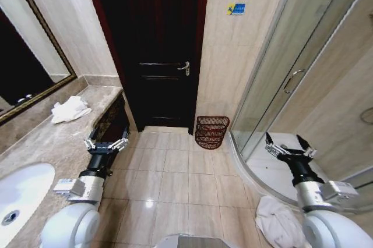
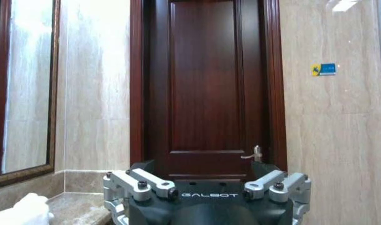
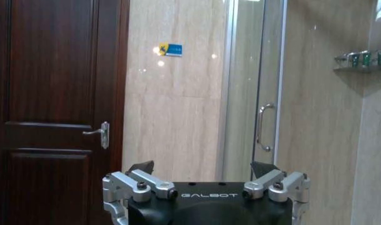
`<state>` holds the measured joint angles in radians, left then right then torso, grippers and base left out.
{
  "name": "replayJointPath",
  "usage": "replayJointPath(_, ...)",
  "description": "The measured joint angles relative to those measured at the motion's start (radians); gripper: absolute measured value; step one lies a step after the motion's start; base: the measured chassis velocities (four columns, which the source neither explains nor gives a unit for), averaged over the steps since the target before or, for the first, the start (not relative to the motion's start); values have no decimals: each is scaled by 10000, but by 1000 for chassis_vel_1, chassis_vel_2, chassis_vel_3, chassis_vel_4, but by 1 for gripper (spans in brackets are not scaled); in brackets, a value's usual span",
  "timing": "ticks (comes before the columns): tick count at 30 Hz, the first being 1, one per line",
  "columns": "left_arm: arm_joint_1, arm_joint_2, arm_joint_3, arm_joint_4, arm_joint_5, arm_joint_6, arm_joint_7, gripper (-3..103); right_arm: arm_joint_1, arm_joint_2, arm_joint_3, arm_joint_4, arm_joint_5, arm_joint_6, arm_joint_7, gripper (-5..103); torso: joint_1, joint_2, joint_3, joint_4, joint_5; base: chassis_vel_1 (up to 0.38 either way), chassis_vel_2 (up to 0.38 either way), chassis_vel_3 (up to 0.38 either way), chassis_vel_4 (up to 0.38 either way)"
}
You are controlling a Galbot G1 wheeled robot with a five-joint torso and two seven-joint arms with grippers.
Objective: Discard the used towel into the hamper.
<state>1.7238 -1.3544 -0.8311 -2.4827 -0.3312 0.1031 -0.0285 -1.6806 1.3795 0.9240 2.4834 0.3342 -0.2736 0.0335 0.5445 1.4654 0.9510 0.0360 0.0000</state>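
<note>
On the counter one towel (image 1: 70, 109), one hamper (image 1: 211, 132) (by the door (image 1: 152, 44)), another towel (image 1: 278, 220) floored.

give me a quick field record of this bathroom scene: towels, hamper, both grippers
towel on counter: crumpled white cloth towel on the marble vanity counter, near the mirror
towel on floor: white crumpled towel on the tiled floor beside the shower base
hamper: dark reddish-brown round wire hamper on the floor by the dark wooden door
left gripper: open, empty, beside the counter edge
right gripper: open, empty, before the shower
</note>
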Motion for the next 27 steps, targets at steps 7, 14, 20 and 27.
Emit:
replayJointPath(7,-102,99,13,-2,-110,154,-54,100,-26,36,102,0,-36,21,-9,100,0,0,0,-1,0,0,0,0,0)
replayJointPath(14,-60,85,9,0,-113,168,-52,100,7,98,58,17,-104,10,-29,100,0,0,0,0,1,0,0,0,0)
replayJointPath(20,-42,70,-5,47,-105,107,-75,100,36,111,35,63,-122,-33,-60,100,0,0,0,0,0,0,0,0,0)
replayJointPath(27,-49,71,-4,31,-125,33,-131,100,-17,162,52,71,-207,-37,-63,100,0,0,0,-1,0,0,0,0,0)
